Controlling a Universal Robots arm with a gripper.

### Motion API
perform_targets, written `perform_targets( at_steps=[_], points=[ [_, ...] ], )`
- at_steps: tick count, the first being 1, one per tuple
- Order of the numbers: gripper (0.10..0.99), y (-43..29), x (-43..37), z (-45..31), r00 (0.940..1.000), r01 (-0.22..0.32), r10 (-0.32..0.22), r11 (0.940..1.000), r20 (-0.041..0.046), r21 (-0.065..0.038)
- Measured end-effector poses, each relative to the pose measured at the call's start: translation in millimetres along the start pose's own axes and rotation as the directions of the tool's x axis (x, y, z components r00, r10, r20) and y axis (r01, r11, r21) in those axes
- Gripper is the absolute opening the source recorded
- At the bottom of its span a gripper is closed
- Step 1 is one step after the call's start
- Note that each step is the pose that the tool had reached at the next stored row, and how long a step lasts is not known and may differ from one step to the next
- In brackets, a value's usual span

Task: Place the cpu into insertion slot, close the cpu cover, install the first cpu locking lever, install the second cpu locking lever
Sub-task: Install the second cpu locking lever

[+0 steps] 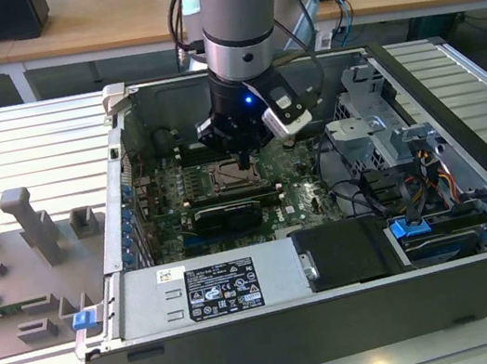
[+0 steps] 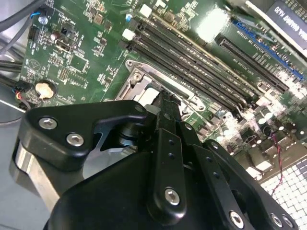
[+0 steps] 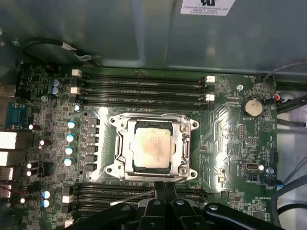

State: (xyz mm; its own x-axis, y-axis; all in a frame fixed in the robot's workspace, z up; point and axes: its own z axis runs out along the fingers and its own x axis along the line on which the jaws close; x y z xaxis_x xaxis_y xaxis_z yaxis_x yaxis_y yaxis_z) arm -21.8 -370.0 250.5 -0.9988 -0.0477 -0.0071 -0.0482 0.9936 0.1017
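CPU (image 3: 152, 149) already lies flat in the insertion slot (image 3: 188, 170), the cpu cover (image 3: 123, 146) down around it; the gripper (image 3: 163, 188), fingers together and empty, hovers at the near socket edge; press levers straight, gently.

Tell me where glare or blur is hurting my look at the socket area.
Second wrist view: a bright blown-out glare patch on the motherboard beyond the memory slots; the tool in front is soft. First wrist view: glare streaks on the board left and right of the socket, the cpu clear, slightly washed. Exterior view: socket shadowed under the arm.
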Motion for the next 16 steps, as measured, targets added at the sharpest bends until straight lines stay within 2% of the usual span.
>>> perform_targets(
  at_steps=[6,11,14,16],
  points=[
    [0.106,-1.1,0.1,0.3,1.0,0.0,0.0,1.0,0.0,0.0],
    [0.106,-7.4,0.8,2.0,1.0,0.0,0.0,0.9999,-0.0027,-0.017],
    [0.106,-10.9,4.8,3.0,1.0,0.0,0.0,0.9997,-0.0023,-0.026],
    [0.106,-11.7,7.3,3.5,1.0,0.0,0.0,0.9996,-0.002,-0.028]
  ],
)
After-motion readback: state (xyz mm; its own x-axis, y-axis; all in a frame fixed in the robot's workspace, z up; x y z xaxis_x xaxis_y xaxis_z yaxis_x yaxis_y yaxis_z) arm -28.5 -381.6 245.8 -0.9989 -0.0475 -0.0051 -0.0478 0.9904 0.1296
